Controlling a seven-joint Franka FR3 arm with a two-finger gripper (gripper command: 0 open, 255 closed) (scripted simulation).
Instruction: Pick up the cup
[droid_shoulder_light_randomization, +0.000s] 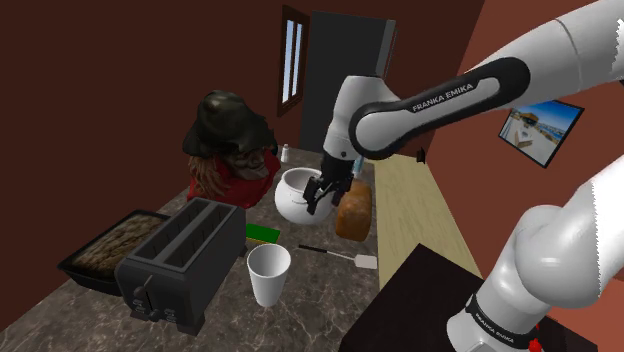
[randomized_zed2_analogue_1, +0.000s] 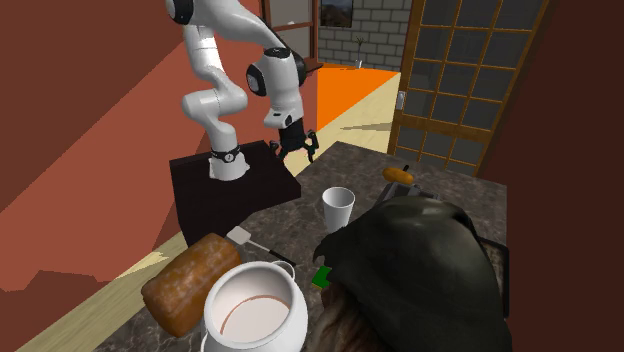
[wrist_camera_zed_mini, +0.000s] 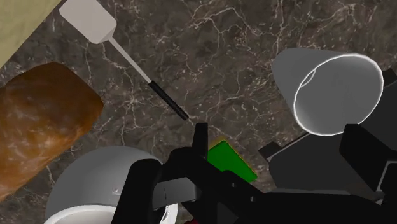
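shoulder view: the gripper (droid_shoulder_light_randomization: 320, 198) hung above the counter (droid_shoulder_light_randomization: 320, 312), fingers apart and empty, so the approach was the step in hand. the white cup (droid_shoulder_light_randomization: 269, 274) stood upright beside the toaster (droid_shoulder_light_randomization: 180, 258). a baking tray (droid_shoulder_light_randomization: 100, 250) held something brown.

second exterior view: the cup (randomized_zed2_analogue_1: 338, 208) sat well apart from the gripper. the white pot (randomized_zed2_analogue_1: 255, 312) looked empty.

wrist view: the cup (wrist_camera_zed_mini: 337, 95) looked empty too. next, i judged, the hand had to shift over it, descend and close on its wall.

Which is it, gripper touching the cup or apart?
Apart. The second exterior view shows the gripper hanging above the counter, with bare counter between it and the cup.
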